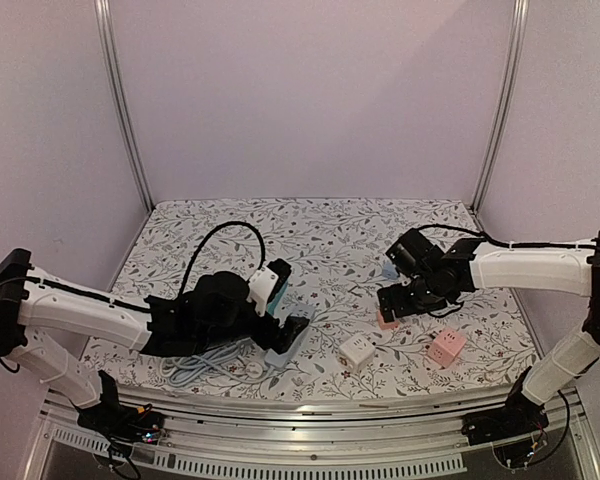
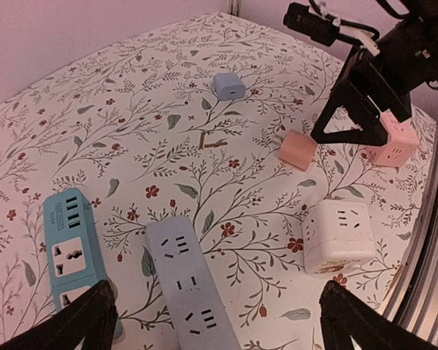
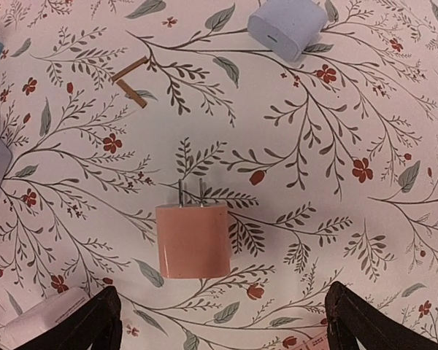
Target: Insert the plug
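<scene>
A pink plug (image 3: 193, 240) lies flat on the floral cloth, its two metal prongs pointing away from my right gripper (image 3: 223, 306). That gripper hangs open just above and behind the plug, touching nothing. The same plug (image 2: 299, 151) shows under the right gripper (image 2: 358, 124) in the left wrist view. A pale blue-grey power strip (image 2: 190, 284) lies socket side up below my open left gripper (image 2: 215, 306). Beside the strip sit a teal power strip (image 2: 73, 248) and a white cube socket (image 2: 341, 235). From above, the left gripper (image 1: 290, 335) is over the strips.
A pink cube socket (image 2: 394, 138) stands near the table's right front edge. A pale blue plug (image 3: 286, 25) lies farther back, with two short brown sticks (image 3: 129, 80) to its left. A black cable (image 1: 220, 235) loops over the left arm. The metal front rail (image 1: 310, 400) bounds the near side.
</scene>
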### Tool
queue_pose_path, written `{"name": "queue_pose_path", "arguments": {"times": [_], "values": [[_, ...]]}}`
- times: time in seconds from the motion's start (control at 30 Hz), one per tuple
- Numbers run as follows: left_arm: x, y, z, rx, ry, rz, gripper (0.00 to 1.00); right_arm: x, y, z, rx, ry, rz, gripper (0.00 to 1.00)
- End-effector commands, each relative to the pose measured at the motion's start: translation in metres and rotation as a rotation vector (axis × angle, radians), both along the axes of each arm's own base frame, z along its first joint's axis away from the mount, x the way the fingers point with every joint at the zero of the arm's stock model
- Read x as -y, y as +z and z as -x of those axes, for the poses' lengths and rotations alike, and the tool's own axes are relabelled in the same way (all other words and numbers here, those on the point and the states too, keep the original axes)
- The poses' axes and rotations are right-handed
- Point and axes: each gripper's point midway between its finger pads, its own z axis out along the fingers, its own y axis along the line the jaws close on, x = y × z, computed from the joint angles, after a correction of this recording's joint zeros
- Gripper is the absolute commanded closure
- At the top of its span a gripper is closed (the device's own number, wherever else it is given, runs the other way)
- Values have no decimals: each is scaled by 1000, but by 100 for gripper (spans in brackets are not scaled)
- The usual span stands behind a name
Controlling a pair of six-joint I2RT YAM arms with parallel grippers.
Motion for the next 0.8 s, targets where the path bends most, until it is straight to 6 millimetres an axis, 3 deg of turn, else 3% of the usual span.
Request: {"name": "queue_pose_path", "arguments": {"times": [0.0,0.13,0.27,0.77], "values": [[8,5,4,28,-17,17,3,-25,-8,-11,35,42,-31,5],[6,5,4,29,-8,17,3,-34,-33,-13,14,84,-17,9],[4,5,6,29,-8,23,3,-30,-57,-12,0,90,24,11],[3,9,5,38,0,14,4,-22,-75,-12,1,97,78,26]]}}
